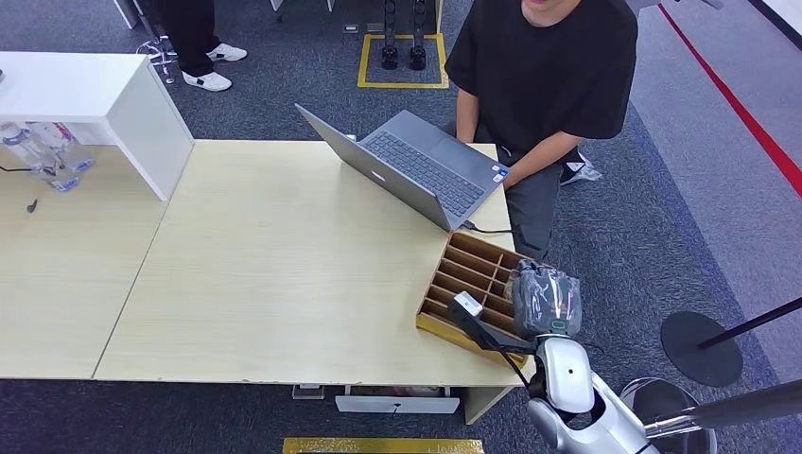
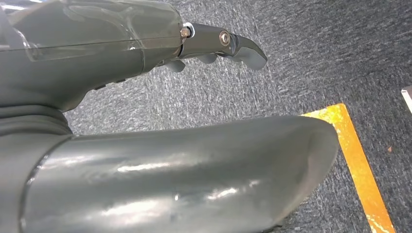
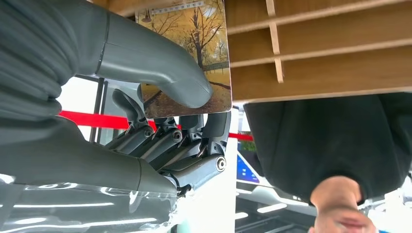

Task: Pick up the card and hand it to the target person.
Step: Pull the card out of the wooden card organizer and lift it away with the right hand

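The card (image 3: 194, 58), printed with autumn trees, is pinched between the thumb and fingers of my right hand (image 3: 160, 121). It stands at a slot of the wooden divider box (image 3: 316, 63). From the head view, my right hand (image 1: 546, 301) hovers over the right end of this box (image 1: 463, 274), at the table's near right corner. The target person (image 1: 549, 76), in a black shirt, sits behind the laptop just beyond the box. My left hand (image 2: 145, 121) hangs over the carpet with its fingers (image 2: 233, 43) stretched out and nothing in it.
An open grey laptop (image 1: 416, 170) stands on the light wooden table (image 1: 274, 274) in front of the person. A white cabinet (image 1: 95, 95) and water bottles (image 1: 43, 151) are at the far left. Another person's legs (image 1: 194, 38) stand behind. A black stand base (image 1: 700, 348) lies at my right.
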Motion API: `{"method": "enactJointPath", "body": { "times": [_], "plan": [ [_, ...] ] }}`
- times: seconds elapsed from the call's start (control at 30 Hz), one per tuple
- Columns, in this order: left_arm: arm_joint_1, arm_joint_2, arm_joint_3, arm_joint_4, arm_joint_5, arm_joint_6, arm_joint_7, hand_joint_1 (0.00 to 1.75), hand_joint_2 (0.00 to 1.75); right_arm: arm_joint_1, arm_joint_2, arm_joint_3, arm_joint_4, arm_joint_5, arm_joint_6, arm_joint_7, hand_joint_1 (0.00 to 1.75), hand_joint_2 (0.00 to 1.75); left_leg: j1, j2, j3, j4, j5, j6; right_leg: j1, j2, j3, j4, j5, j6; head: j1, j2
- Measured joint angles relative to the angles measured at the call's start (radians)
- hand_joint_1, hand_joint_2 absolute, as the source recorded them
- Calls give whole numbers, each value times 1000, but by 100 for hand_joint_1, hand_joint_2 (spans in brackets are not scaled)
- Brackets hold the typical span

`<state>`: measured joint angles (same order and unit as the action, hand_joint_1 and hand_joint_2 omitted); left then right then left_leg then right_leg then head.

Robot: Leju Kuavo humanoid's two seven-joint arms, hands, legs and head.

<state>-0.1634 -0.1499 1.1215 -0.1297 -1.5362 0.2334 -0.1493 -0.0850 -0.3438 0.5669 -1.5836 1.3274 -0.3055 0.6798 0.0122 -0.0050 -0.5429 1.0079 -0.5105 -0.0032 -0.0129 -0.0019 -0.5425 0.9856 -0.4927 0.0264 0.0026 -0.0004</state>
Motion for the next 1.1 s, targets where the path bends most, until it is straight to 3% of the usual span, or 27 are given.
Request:
{"method": "enactJointPath", "body": {
  "times": [0.63,0.9,1.1],
  "plan": [
    [0,0,0,0,0,0,-3,0,0,-5,-1,0,-127,25,45,-13,147,175,0,0,0,0,0,0,0,0,0,0,0,0,0,0],
    [-8,0,-10,0,0,-5,-2,0,0,-66,-50,-37,-198,-4,60,-13,160,175,0,0,0,0,0,0,0,0,0,0,0,0,0,0],
    [-14,0,-22,0,0,-11,1,0,0,-115,-77,-69,-202,-41,82,-9,154,175,0,0,0,0,0,0,0,0,0,0,0,0,0,0]
  ]
}}
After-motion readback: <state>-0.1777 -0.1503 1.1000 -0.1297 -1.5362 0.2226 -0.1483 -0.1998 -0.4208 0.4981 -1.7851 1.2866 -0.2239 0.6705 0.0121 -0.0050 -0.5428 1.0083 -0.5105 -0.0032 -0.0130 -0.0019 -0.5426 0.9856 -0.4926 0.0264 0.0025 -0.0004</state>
